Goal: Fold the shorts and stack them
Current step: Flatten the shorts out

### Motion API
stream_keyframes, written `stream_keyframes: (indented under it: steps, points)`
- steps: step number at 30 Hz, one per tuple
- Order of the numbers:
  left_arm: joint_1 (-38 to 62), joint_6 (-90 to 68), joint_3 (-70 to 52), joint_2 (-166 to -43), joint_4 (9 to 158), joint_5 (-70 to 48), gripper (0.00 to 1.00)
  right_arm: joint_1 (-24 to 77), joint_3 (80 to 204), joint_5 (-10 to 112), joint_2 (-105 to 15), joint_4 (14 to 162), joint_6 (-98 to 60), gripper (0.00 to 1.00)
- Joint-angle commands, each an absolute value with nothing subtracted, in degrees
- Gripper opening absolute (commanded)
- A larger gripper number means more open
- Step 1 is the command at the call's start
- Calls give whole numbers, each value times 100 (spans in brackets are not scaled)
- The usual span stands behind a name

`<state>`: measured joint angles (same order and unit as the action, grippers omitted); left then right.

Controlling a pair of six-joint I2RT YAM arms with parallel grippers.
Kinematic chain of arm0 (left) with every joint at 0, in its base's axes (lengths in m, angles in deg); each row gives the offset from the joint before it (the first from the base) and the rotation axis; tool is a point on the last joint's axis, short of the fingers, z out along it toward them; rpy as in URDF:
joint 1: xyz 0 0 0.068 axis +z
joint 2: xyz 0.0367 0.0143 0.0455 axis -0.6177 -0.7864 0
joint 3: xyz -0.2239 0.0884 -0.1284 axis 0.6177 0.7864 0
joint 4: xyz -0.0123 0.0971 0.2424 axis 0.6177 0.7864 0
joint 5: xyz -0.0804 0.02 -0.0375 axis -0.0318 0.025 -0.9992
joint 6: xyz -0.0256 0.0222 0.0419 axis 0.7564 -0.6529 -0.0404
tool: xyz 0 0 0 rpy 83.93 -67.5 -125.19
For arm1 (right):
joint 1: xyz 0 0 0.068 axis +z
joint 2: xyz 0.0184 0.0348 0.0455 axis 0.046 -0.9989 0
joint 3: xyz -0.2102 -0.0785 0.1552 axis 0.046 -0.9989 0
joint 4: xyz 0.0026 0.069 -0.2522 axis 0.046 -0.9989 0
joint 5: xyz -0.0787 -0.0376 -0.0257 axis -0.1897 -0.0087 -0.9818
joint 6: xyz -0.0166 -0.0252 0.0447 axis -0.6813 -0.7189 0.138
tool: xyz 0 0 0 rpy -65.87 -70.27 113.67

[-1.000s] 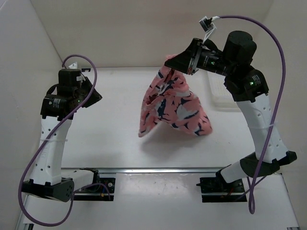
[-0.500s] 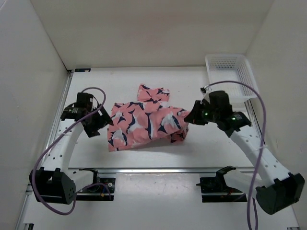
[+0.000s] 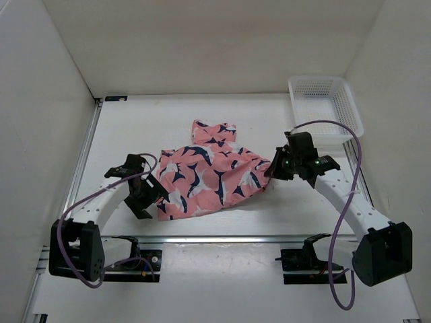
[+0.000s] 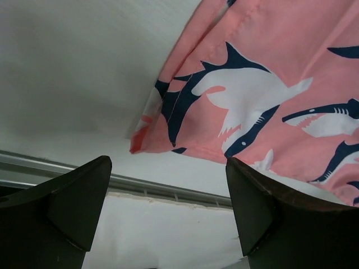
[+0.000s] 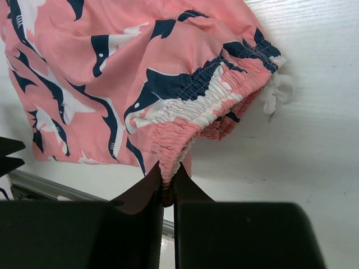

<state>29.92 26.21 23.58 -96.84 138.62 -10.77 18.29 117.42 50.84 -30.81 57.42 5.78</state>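
Observation:
The shorts (image 3: 209, 176), salmon-pink with navy-and-white shapes, lie spread and rumpled on the white table between my two arms. My left gripper (image 3: 149, 196) is at their near-left corner, open, with nothing between its fingers (image 4: 76, 204). In the left wrist view the shorts (image 4: 252, 95) lie just beyond the open jaws. My right gripper (image 3: 273, 169) is shut on the gathered elastic waistband at the right edge; the right wrist view shows the shorts (image 5: 140, 84) pinched at the gripper (image 5: 168, 182). A smaller patch of the same fabric (image 3: 214, 131) touches their far side; I cannot tell if it is separate.
A white mesh basket (image 3: 323, 80) stands at the back right corner of the table, beyond the right arm. A metal rail (image 3: 215, 239) runs along the near edge. White walls close in the left, right and back.
The right gripper brought the hanging shorts down onto the table. The left gripper took the left side, then opened and let go; it now sits nearer the front edge.

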Motion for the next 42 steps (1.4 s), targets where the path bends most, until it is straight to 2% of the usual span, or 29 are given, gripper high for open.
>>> stream_keyframes:
  steps: [1, 4, 13, 15, 20, 21, 23, 24, 25, 26, 29, 33, 37, 38, 42]
  points:
    - [2769, 3023, 2459, -9958, 13490, -1161, 94, 1715, 11988, 5172, -3131, 6002, 622, 0]
    - [2453, 3304, 2398, -10090, 13358, -961, 99, 1714, 11988, 5304, -3131, 6002, 674, 0]
    - [1926, 3515, 2151, -11417, 12787, -924, 99, 1609, 12093, 5366, -3026, 6002, 674, 0]
    - [1925, 3516, 2090, -11531, 12786, -775, 95, 1609, 12146, 5418, -2973, 6002, 674, 0]
    - [1978, 3394, 1642, -11646, 12786, -449, 65, 1556, 12146, 5419, -2850, 5949, 622, 0]
    - [1978, 3332, 1528, -11646, 12786, -397, 52, 1556, 12094, 5419, -2850, 5949, 622, 0]
    - [1978, 3148, 1178, -11909, 12786, -397, 39, 1556, 12093, 5419, -2850, 5949, 622, 0]
    - [1978, 3095, 1080, -11988, 12786, -449, 24, 1556, 12093, 5419, -2850, 5949, 569, 0]
    - [2030, 3094, 992, -12111, 12786, -449, 15, 1556, 12093, 5419, -2850, 5949, 569, 0]
    - [2031, 3016, 834, -12112, 12856, -449, 10, 1504, 12093, 5419, -2850, 5949, 569, 0]
    - [2031, 2901, 421, -11928, 13119, -389, 10, 1503, 12093, 5340, -2850, 5827, 508, 0]
    - [2189, 2655, -623, -11261, 14006, 93, 10, 1389, 12758, 5208, -2797, 5572, 306, 0]
    - [2452, 2295, -2424, -10664, 15314, 447, 10, 1336, 13734, 5208, -2797, 5203, -19, 0]
    - [2522, 2164, -3211, -10575, 15483, 525, 10, 1336, 13963, 5208, -2797, 4993, -72, 0]
    - [2637, 2014, -4606, -9855, 15774, 1000, 10, 1336, 15123, 5347, -2587, 4526, -380, 0]
